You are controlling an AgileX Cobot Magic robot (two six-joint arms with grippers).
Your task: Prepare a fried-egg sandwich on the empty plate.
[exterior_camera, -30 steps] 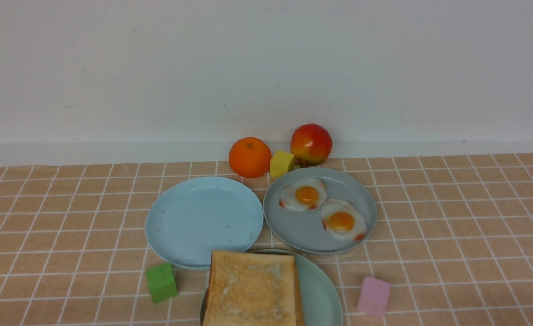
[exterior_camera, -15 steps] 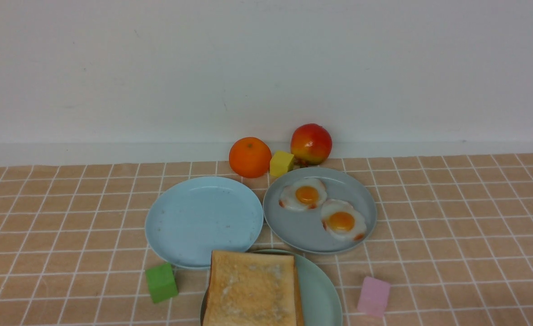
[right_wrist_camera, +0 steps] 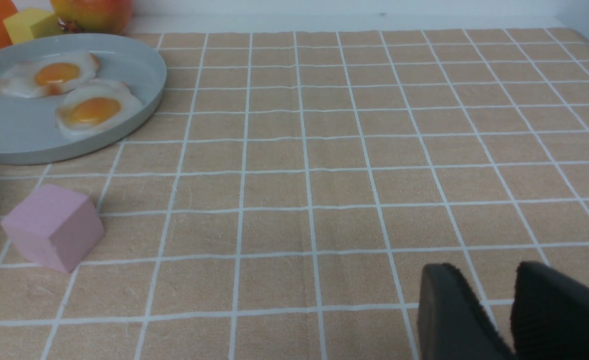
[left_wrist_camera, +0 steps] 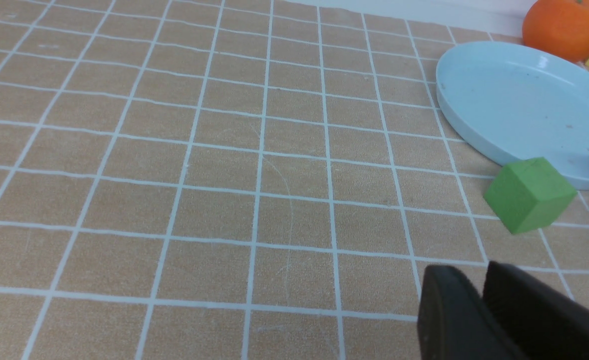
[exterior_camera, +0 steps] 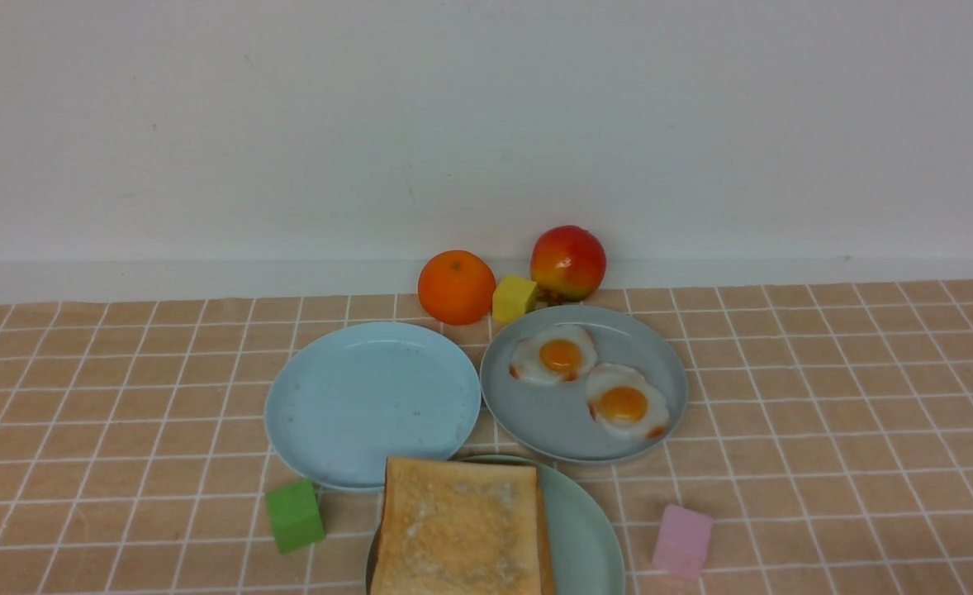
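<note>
- The fried-egg sandwich is seen only as its top toast slice (exterior_camera: pixel 458 529), golden-brown, lying on the mint-green plate (exterior_camera: pixel 590 537) at the near edge of the front view; a darker crust edge shows along the slice's right side; whether an egg lies under it cannot be told
- Two fried eggs (exterior_camera: pixel 552 356) (exterior_camera: pixel 626 407) sit side by side on the grey-blue plate (exterior_camera: pixel 552 421), beyond the mint-green plate and to its right; their whites touch or nearly touch
- The light blue plate (exterior_camera: pixel 372 402) lies bare to the left of the grey-blue one, their rims almost touching
- An orange (exterior_camera: pixel 456 286), a yellow block (exterior_camera: pixel 514 298) and a red-yellow apple (exterior_camera: pixel 567 262) stand in a row by the wall
- A green block (exterior_camera: pixel 294 516) rests left of the toast; a pink block (exterior_camera: pixel 682 540) rests right of it
- The left gripper (left_wrist_camera: pixel 479 285) hovers over the checked cloth (left_wrist_camera: pixel 224 175) near the green block; its jaws stand a narrow gap apart and hold nothing
- The right gripper (right_wrist_camera: pixel 494 290) hovers over bare cloth, well apart from the pink block; its jaws stand parted with a clear gap, holding nothing
</note>
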